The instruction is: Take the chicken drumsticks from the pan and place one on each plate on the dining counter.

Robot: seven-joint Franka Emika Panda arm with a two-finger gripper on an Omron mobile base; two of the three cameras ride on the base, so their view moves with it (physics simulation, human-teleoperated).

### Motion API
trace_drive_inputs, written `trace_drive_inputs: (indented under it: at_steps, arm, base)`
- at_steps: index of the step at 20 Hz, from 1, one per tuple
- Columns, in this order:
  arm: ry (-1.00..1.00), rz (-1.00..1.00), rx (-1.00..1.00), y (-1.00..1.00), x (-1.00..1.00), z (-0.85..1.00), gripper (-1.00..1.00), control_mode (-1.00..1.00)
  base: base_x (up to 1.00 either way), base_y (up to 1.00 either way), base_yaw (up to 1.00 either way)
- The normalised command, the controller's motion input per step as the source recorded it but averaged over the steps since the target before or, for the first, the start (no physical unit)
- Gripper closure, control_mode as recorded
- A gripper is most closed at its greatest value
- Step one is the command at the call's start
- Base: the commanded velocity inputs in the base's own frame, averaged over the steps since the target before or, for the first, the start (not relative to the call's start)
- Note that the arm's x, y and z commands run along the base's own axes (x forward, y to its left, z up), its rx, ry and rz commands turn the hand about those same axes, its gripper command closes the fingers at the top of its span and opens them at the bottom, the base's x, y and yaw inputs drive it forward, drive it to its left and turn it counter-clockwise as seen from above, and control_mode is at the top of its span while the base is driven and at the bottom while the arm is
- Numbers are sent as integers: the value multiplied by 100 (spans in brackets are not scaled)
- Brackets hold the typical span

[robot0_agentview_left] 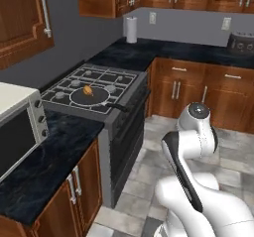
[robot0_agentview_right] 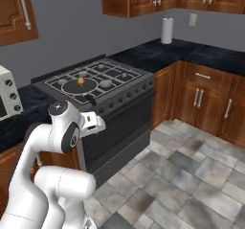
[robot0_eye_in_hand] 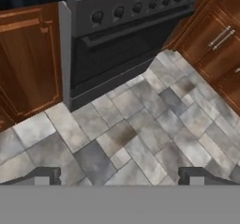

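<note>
The pan sits on the stove's front left burner, its black handle pointing toward the stove's front edge. One golden-tan chicken drumstick lies in it. My gripper is open with nothing between its fingertips. It hangs in front of the stove, facing the tiled floor, out in front of the pan. The white hand is tucked close to the folded arm. The plates and the dining counter are out of view.
The stove stands between black-topped cabinets. A microwave is on the counter to its left. A paper towel roll and a toaster stand on the back counter. The oven door and wooden cabinet doors border the grey tiled floor.
</note>
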Motion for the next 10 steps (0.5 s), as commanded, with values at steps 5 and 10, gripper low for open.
trace_drive_inputs:
  at_steps: [5, 10]
  arm:
    - [0, 0, 0, 0, 0, 0, -100, 100]
    - [0, 0, 0, 0, 0, 0, -100, 100]
  base:
    - [100, 0, 41]
    - [82, 1, 35]
